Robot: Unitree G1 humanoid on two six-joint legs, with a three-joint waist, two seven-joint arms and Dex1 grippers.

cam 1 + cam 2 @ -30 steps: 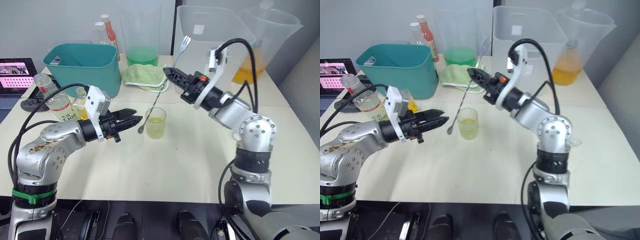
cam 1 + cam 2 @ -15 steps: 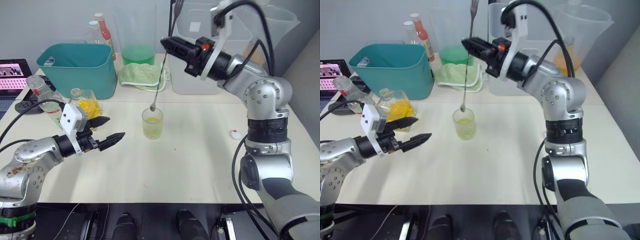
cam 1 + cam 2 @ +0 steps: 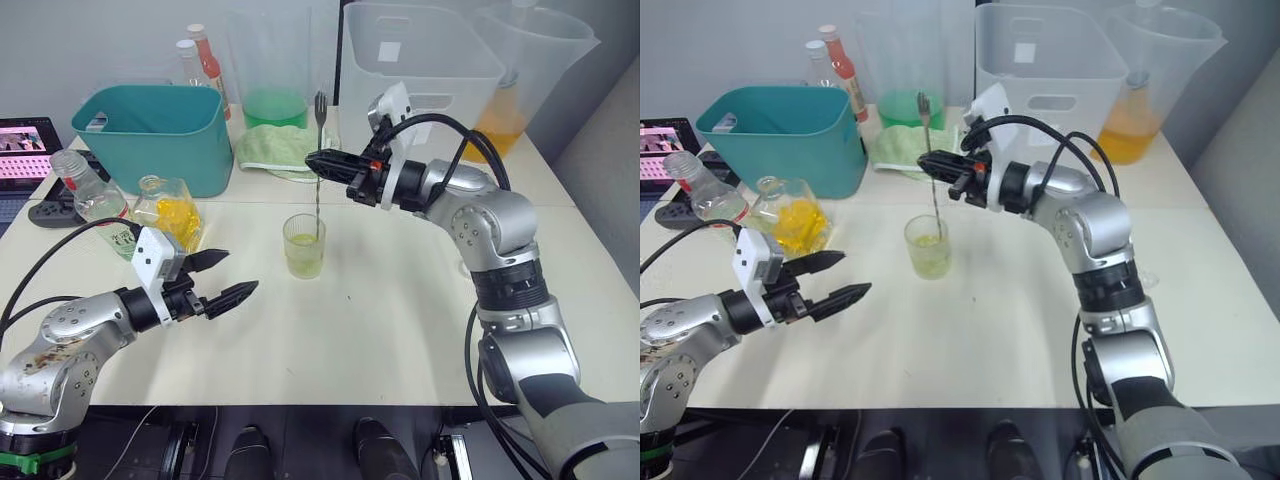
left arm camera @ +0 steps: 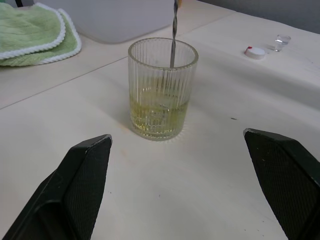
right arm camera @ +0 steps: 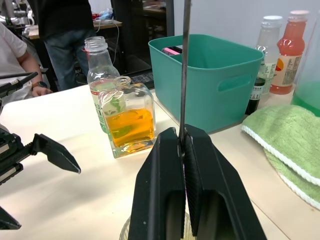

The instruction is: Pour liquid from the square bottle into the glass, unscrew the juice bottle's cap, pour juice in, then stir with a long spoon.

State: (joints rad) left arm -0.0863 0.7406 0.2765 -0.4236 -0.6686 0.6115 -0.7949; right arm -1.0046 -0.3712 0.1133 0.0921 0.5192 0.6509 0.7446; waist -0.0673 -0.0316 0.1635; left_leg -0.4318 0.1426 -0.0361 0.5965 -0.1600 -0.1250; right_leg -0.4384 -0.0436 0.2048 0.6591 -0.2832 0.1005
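Fingers (image 3: pixel 322 163) of right arm pinch one long spoon (image 3: pixel 319 160) – left fingers (image 3: pixel 219 274) wide.

Ribbed clear glass (image 4: pixel 162 90) holds pale yellow-green liquid.

long spoon (image 3: pixel 319 170) lowered, bowl now inside glass (image 3: pixel 305 246)

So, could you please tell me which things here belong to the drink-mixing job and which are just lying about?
Part of the job:
- the glass
- the long spoon, held upright in the right pincer, its bowl in the glass
- the square bottle
- the juice bottle, cap off
- the cap

Just lying about:
- teal bin
- green cloth
- pitchers
- white-capped bottles
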